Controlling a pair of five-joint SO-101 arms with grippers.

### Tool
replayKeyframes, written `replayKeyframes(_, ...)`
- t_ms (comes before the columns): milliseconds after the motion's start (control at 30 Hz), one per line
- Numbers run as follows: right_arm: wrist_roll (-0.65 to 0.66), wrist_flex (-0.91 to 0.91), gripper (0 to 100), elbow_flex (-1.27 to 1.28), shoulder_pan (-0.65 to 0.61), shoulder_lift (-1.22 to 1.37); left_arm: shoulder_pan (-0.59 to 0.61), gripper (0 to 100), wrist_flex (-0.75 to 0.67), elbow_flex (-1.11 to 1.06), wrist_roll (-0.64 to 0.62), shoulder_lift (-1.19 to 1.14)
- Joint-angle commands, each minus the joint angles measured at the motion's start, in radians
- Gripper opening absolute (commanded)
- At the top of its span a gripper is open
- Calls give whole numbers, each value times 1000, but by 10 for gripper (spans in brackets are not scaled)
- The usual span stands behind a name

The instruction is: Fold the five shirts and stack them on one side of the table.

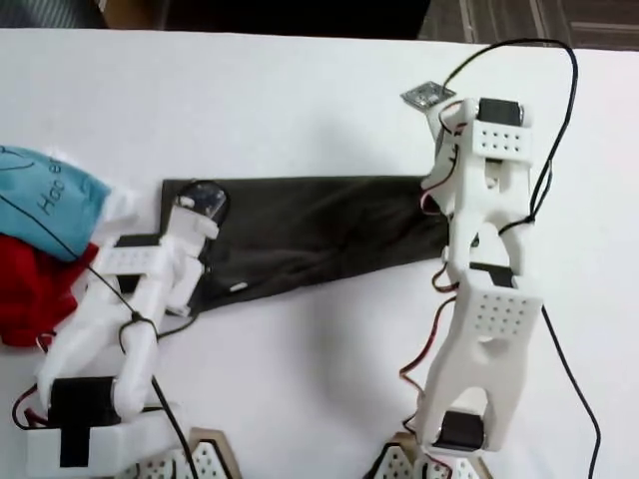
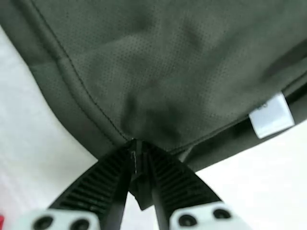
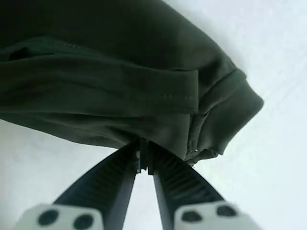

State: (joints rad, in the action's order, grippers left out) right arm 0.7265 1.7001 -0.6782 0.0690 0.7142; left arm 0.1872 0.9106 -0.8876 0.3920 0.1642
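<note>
A dark olive shirt (image 1: 310, 235) lies stretched in a long band across the middle of the white table (image 1: 300, 110). My left gripper (image 2: 136, 152) is shut on the shirt's hem (image 2: 158, 86) at its left end, near a white label (image 2: 271, 115). In the high view that gripper (image 1: 192, 222) sits over the shirt's left edge. My right gripper (image 3: 144, 149) is shut on a bunched fold of the shirt (image 3: 120, 81) at its right end, and in the high view it (image 1: 446, 232) stands at that end. A blue shirt (image 1: 45, 200) and a red shirt (image 1: 35, 289) lie heaped at the left edge.
The two white arms rise from bases at the near edge of the table, with black and red cables (image 1: 559, 110) looping around the right arm. A small grey square piece is fixed on the right arm's gripper. The far table surface is bare white.
</note>
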Motion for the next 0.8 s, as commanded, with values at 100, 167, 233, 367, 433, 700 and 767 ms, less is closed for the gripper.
replayKeyframes(100,57,-77,20,147,73,-5,11,25,-18,7,11,-5)
replayKeyframes(167,58,-114,20,195,107,-5,11,25,-18,7,11,-5)
replayKeyframes(233,61,-127,20,236,142,-8,11,25,-18,7,11,-5)
replayKeyframes(367,161,-74,20,296,211,-28,9,25,-18,7,12,-5)
replayKeyframes(433,204,-42,20,318,245,-53,9,25,-18,7,12,-5)
replayKeyframes(700,256,-30,20,347,283,-278,9,25,-18,7,12,-5)
replayKeyframes(767,253,-33,20,347,251,-328,9,25,-18,7,12,-5)
